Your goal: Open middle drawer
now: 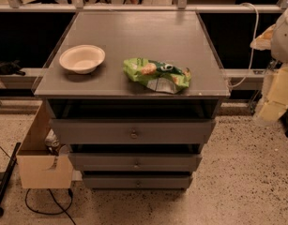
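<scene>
Below front edge of table (101, 86), mid drawer (106, 162) looks shut; gripper out of view, state can't tell. Step: approach. Next needs grip on knob (136, 163), straight pull.

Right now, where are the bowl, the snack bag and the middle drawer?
white bowl (82, 58), camera view, inside of the bowl.
green snack bag (156, 74), camera view, its crumpled middle.
middle drawer (135, 163), camera view, front panel, at the knob.
gripper: not in view.
</scene>
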`<move>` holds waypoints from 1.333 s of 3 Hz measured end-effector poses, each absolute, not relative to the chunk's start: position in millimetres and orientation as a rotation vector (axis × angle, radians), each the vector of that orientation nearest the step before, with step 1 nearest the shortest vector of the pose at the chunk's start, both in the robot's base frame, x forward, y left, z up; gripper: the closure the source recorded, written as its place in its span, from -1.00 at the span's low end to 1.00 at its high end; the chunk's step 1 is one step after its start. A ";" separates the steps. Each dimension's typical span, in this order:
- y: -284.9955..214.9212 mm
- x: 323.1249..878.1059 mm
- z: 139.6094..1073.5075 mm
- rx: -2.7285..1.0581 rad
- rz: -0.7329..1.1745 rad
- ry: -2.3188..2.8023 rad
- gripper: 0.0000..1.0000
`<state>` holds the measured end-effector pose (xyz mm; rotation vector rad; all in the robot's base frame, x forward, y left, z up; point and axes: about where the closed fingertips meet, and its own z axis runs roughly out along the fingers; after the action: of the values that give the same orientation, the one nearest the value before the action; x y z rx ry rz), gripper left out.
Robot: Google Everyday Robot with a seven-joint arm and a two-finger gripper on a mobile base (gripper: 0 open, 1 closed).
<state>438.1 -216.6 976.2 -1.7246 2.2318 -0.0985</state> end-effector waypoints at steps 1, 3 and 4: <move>-216.1 435.9 980.3 -1.709 -0.100 2.222 -1.00; -196.0 399.5 943.9 -1.555 0.148 2.142 -1.00; -173.1 387.9 905.4 -1.541 0.281 2.112 -1.00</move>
<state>387.9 -173.1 905.4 -1.5407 2.1123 0.2812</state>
